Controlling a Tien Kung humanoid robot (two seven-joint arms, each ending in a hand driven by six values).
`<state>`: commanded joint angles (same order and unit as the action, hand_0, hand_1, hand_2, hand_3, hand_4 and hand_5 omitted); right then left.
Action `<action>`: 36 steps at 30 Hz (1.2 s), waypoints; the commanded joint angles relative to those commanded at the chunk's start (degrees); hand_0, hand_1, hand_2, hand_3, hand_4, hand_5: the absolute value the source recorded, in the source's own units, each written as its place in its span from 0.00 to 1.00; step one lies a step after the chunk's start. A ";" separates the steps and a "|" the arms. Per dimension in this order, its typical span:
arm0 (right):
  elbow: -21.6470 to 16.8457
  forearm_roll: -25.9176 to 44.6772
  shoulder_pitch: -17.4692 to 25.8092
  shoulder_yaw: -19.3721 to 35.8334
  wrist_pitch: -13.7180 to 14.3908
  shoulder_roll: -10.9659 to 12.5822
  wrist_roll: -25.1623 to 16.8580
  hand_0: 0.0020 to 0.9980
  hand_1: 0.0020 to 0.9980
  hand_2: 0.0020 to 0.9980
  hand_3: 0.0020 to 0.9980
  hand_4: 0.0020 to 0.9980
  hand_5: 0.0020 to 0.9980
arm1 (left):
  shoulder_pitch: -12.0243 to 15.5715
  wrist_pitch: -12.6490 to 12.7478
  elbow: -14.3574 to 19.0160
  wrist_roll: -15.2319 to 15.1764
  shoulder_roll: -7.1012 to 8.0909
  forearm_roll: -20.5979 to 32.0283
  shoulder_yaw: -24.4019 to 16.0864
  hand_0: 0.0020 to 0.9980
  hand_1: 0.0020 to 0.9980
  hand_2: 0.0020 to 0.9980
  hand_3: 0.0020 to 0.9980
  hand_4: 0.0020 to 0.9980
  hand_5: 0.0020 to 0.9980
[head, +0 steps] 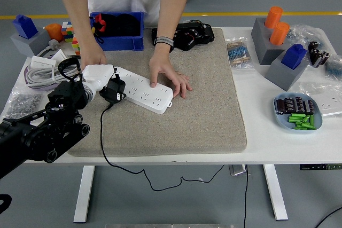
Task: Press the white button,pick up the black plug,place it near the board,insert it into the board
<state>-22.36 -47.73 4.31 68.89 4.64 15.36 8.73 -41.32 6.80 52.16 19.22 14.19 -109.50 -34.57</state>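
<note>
- The white power strip (140,90) is laid slantwise on the grey felt mat (197,105), its left end near the mat's left edge.
- The black plug (113,90) is seated on the left part of the strip, and its black cable (104,148) is trailed down over the mat's front edge and below the white table (278,142).
- The robot's left hand (93,78) is brought in from the lower left; its white shell is seen just left of the plug and touching it, but whether the fingers are closed around the plug cannot be told.
- The right arm of the robot is not seen.
- One hand of the person (168,76) at the far side is pressed flat on the right half of the strip, fingers spread onto the mat.
- The person's other hand (92,56) is lowered to the strip's left end, just above the robot's hand.
- A blue bin (118,30) with dark contents is placed on the mat's back left part, with a black device (187,34) beside it on the right.
- Coloured cubes (69,33) and a coiled white cable (40,70) are kept at the left of the table.
- Grey blocks bearing orange cylinders (275,25) and a blue piece (294,54) are set at the right, and a blue dish (296,113) with green and dark parts is nearer the front.
</note>
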 joint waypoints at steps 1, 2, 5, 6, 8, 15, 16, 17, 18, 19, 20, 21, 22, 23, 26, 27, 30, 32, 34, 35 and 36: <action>-0.01 0.00 -0.01 0.00 0.00 -0.01 -0.01 0.71 0.68 0.67 0.62 0.66 0.37 | -0.01 0.10 0.00 -0.06 -0.02 -0.01 -0.01 0.35 0.60 0.56 0.71 0.90 0.00; -0.01 0.00 -0.02 0.00 0.00 -0.01 -0.01 0.71 0.68 0.67 0.62 0.66 0.37 | -0.02 0.25 -0.01 -0.16 -0.02 -0.06 -0.01 0.35 0.60 0.56 0.71 0.90 0.00; 0.00 -0.02 0.00 -0.02 0.00 -0.01 -0.01 0.71 0.68 0.67 0.62 0.66 0.37 | 0.04 0.60 0.00 -0.46 0.02 -0.10 -0.06 0.48 0.72 0.66 0.78 0.93 0.04; 0.01 -0.03 0.02 -0.03 -0.01 -0.02 0.00 0.71 0.68 0.67 0.62 0.66 0.37 | 0.07 0.75 0.01 -0.58 0.04 -0.13 -0.08 0.48 0.72 0.66 0.78 0.93 0.04; 0.03 -0.03 0.06 -0.01 -0.01 -0.04 0.00 0.71 0.68 0.67 0.62 0.66 0.37 | 0.13 1.17 0.02 -0.95 0.05 0.05 -0.16 0.48 0.72 0.66 0.78 0.93 0.04; 0.03 -0.04 0.08 -0.07 -0.01 -0.01 0.01 0.71 0.68 0.67 0.62 0.66 0.37 | 0.24 1.23 0.35 -2.08 0.06 2.76 -0.53 0.91 0.97 0.95 0.95 1.00 0.32; 0.02 -0.04 0.09 -0.08 -0.01 -0.01 0.01 0.71 0.68 0.67 0.62 0.66 0.37 | 0.30 1.39 0.43 -2.42 0.06 3.34 -0.63 0.91 0.97 0.95 0.95 1.00 0.32; 0.02 -0.04 0.08 -0.11 0.00 -0.01 0.00 0.71 0.67 0.67 0.62 0.66 0.37 | 0.37 1.63 0.61 -2.98 0.08 3.87 -0.92 0.99 1.00 1.00 1.00 1.00 0.69; 0.01 -0.03 0.07 -0.13 -0.01 -0.01 0.00 0.71 0.67 0.67 0.62 0.66 0.37 | 0.42 1.88 0.80 -3.40 0.10 4.42 -1.11 0.99 1.00 1.00 1.00 1.00 0.69; 0.02 -0.04 0.06 -0.11 -0.02 -0.03 0.01 0.71 0.67 0.67 0.62 0.66 0.37 | 0.48 2.32 1.08 -3.97 0.13 4.91 -1.32 0.99 1.00 1.00 1.00 1.00 0.69; 0.03 -0.06 0.06 -0.07 -0.02 -0.05 0.02 0.71 0.67 0.67 0.62 0.66 0.37 | 0.54 2.68 1.36 -4.42 0.16 5.13 -1.52 0.99 1.00 1.00 1.00 1.00 0.69; 0.05 -0.04 0.06 -0.04 -0.01 -0.06 0.01 0.71 0.67 0.67 0.62 0.66 0.37 | 0.65 3.11 1.86 -4.98 0.23 5.33 -1.88 0.99 1.00 1.00 1.00 1.00 0.69; 0.06 -0.02 0.06 -0.05 -0.02 -0.07 0.01 0.71 0.67 0.67 0.62 0.66 0.37 | 0.76 3.44 2.30 -5.38 0.29 5.46 -2.20 0.99 1.00 1.00 1.00 1.00 0.69; 0.06 -0.08 0.05 -0.03 -0.02 -0.07 0.03 0.71 0.67 0.67 0.62 0.66 0.37 | 1.02 3.87 3.13 -6.00 0.41 5.44 -2.82 1.00 1.00 1.00 1.00 1.00 0.84; 0.00 -0.06 0.04 0.07 0.00 -0.05 -0.01 0.71 0.67 0.67 0.62 0.66 0.37 | 2.06 5.74 5.79 -8.16 0.89 5.22 -4.50 1.00 1.00 1.00 1.00 1.00 0.84; 0.01 -0.10 0.03 0.07 0.01 -0.04 0.00 0.71 0.67 0.67 0.62 0.66 0.37 | 2.64 7.14 7.00 -9.55 1.17 5.05 -5.19 1.00 1.00 1.00 1.00 1.00 0.84; 0.02 -0.14 0.09 0.09 0.00 -0.03 0.00 0.71 0.67 0.67 0.62 0.66 0.37 | 5.02 12.67 10.86 -15.17 2.39 5.63 -7.21 1.00 1.00 1.00 1.00 1.00 0.87; 0.04 -0.20 0.13 0.15 -0.01 -0.06 0.01 0.71 0.67 0.67 0.62 0.66 0.37 | 6.76 16.04 13.05 -18.96 3.35 6.39 -8.26 1.00 1.00 1.00 1.00 1.00 0.87; 0.04 -0.24 0.21 0.30 -0.01 -0.10 0.00 0.71 0.67 0.67 0.62 0.66 0.37 | 9.03 18.04 14.88 -22.13 4.66 7.23 -9.24 1.00 1.00 1.00 1.00 1.00 0.87; 0.05 -0.28 0.25 0.35 -0.03 -0.13 0.01 0.71 0.67 0.67 0.62 0.66 0.37 | 10.13 18.51 15.37 -23.70 5.32 7.62 -9.52 0.98 0.97 0.90 0.89 0.96 0.75; 0.05 -0.30 0.30 0.40 -0.04 -0.15 0.01 0.71 0.67 0.67 0.62 0.66 0.37 | 11.09 18.81 15.60 -25.00 5.92 7.89 -9.64 0.98 0.97 0.90 0.89 0.96 0.75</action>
<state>-22.31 -48.04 4.61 69.29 4.60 15.21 8.73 -30.23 25.61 67.76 -5.78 20.10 -101.61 -44.21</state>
